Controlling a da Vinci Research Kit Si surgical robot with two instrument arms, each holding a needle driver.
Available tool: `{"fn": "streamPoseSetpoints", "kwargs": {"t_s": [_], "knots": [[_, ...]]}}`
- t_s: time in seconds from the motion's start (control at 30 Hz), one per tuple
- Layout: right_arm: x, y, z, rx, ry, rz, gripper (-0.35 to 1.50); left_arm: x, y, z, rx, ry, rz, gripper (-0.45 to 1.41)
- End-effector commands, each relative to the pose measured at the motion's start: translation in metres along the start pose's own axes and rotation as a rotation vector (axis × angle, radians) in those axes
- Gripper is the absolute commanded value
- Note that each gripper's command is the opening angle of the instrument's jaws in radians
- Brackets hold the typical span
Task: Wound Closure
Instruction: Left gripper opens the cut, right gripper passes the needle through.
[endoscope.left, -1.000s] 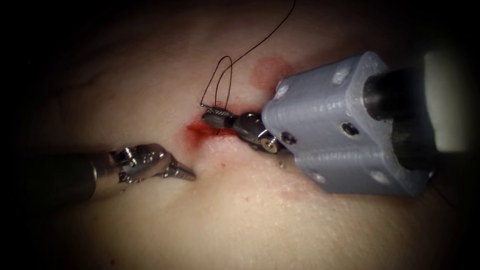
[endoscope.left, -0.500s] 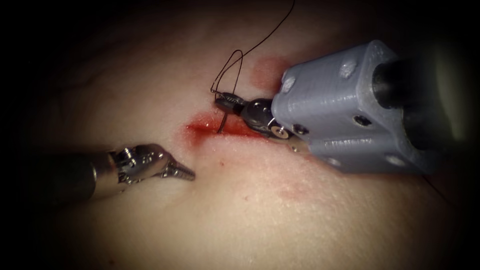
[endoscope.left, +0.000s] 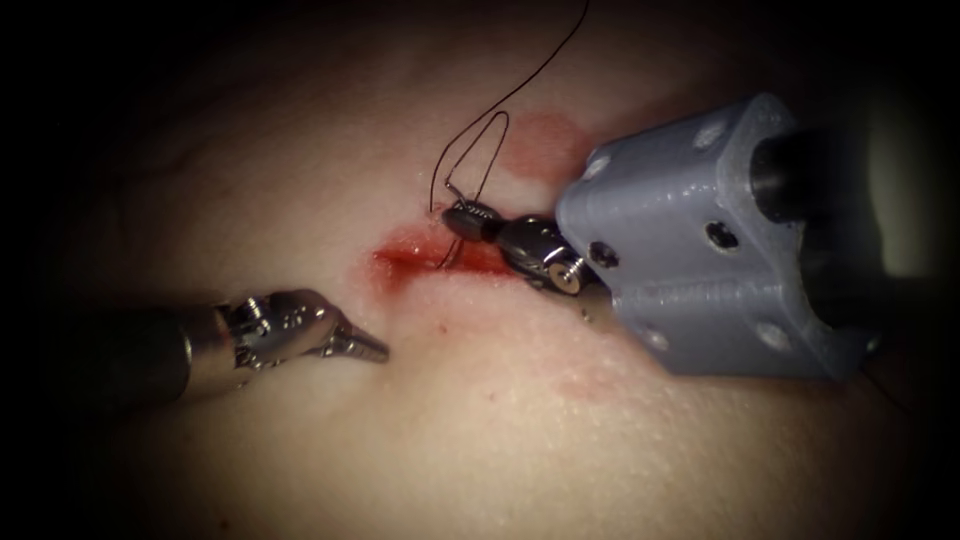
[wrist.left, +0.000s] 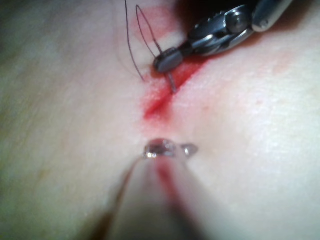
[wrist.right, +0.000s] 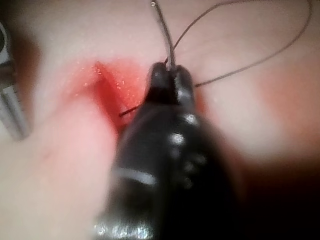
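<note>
In the endoscope view we see the right arm's tool (endoscope.left: 462, 213) come in from three o'clock, its jaws pressed together on the curved needle (endoscope.left: 452, 232) somewhere along the middle of its curve; we cannot tell the exact spot. The needle's long axis runs close to upright, from about eleven o'clock above the jaws to about seven o'clock below them. Its lower end reaches down to the cut (endoscope.left: 440, 258), which lies nearly level on the tissue (endoscope.left: 480, 430) and is wet with red fluid (endoscope.left: 400, 262). Whether that end is inside the tissue we cannot tell here. The thread (endoscope.left: 480, 140) makes a narrow loop above the jaws and then leaves toward one o'clock. The left arm's tool (endoscope.left: 368, 348) lies at seven o'clock from the cut, pointing toward three o'clock, jaws closed together and holding nothing, well apart from the needle.

In the left wrist view we see the right arm's tool (wrist.left: 167, 59) pinching the needle (wrist.left: 171, 82), whose short lower part slants down into the red fluid (wrist.left: 162, 100) at the cut. The thread (wrist.left: 134, 45) loops just beside it. The left arm's tool (wrist.left: 170, 149) points toward three o'clock, not at the cut, apart from it.

In the right wrist view we see the right arm's tool (wrist.right: 170, 80) clamped on the needle (wrist.right: 165, 30), whose upper part rises toward twelve o'clock. A dark sliver near the red fluid (wrist.right: 112, 90) may be its other end; we cannot be sure. The thread (wrist.right: 260, 55) sweeps off toward two o'clock.
</note>
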Motion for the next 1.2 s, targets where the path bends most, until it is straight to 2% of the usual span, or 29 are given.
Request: {"fn": "streamPoseSetpoints", "kwargs": {"t_s": [0.03, 0.23, 0.77, 1.2], "knots": [[-0.0013, -0.0001, 0.0008, 0.005, -0.007, 0.014, -0.35, -0.0001, -0.0003, 0.0009, -0.002, 0.001, 0.000, -0.35], [-0.0022, 0.0003, 0.0014, 0.034, -0.005, 0.085, -0.35, -0.0001, -0.0003, 0.0009, -0.002, 0.001, 0.000, -0.35], [-0.0042, -0.0012, 0.0030, 0.148, -0.023, 0.256, -0.35, 0.0000, -0.0006, 0.0008, -0.003, 0.000, 0.001, -0.35], [-0.0038, -0.0003, 0.0023, 0.179, -0.006, 0.272, -0.35, -0.0003, -0.0005, 0.0011, -0.005, -0.002, 0.002, -0.35]]}}
